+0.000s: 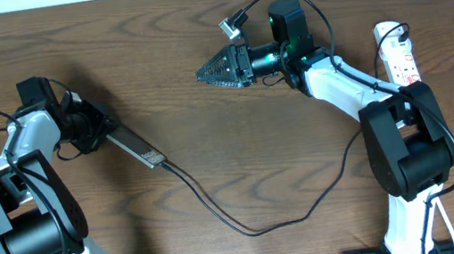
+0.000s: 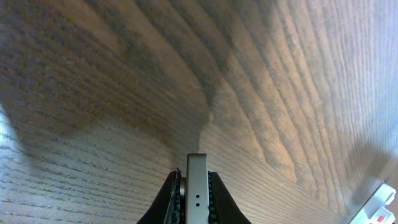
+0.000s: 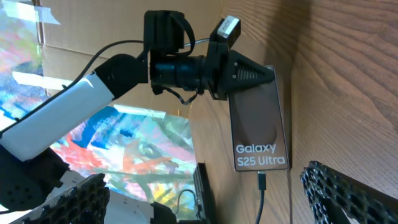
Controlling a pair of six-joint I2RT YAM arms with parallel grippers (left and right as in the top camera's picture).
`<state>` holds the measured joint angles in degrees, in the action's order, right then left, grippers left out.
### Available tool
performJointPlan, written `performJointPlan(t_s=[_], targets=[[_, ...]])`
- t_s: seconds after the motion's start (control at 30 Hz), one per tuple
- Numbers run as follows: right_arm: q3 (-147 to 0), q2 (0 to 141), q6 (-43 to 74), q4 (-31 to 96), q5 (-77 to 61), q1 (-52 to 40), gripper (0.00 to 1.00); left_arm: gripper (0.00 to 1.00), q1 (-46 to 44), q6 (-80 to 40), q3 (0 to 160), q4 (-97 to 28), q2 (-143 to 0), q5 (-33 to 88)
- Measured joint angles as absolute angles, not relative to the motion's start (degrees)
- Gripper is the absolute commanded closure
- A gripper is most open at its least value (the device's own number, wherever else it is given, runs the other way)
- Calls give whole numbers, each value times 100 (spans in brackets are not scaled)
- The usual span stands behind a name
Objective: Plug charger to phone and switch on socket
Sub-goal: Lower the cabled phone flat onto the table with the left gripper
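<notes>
Overhead: left gripper (image 1: pixel 107 132) clamps phone (image 1: pixel 136 150) (charger (image 1: pixel 251 230) touching); right gripper (image 1: pixel 203 74) agape.

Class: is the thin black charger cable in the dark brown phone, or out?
In, it seems: the thin black charger cable ends in the bottom edge of the dark brown phone.

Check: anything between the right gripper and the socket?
No loose object in between. The right gripper is open and points away from the socket, toward the phone; only its own wrist and forearm lie on that line, so it must swing round. The charger loops lower across the table, off that path.
</notes>
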<state>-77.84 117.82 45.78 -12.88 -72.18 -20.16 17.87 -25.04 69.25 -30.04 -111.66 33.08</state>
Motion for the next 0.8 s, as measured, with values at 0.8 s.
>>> performJointPlan(t_s=[0.8], targets=[[-7784,11782,4536,-1288,-7218,-2018,1,93,1787,-2547,6799,-3002,-11166,3304]])
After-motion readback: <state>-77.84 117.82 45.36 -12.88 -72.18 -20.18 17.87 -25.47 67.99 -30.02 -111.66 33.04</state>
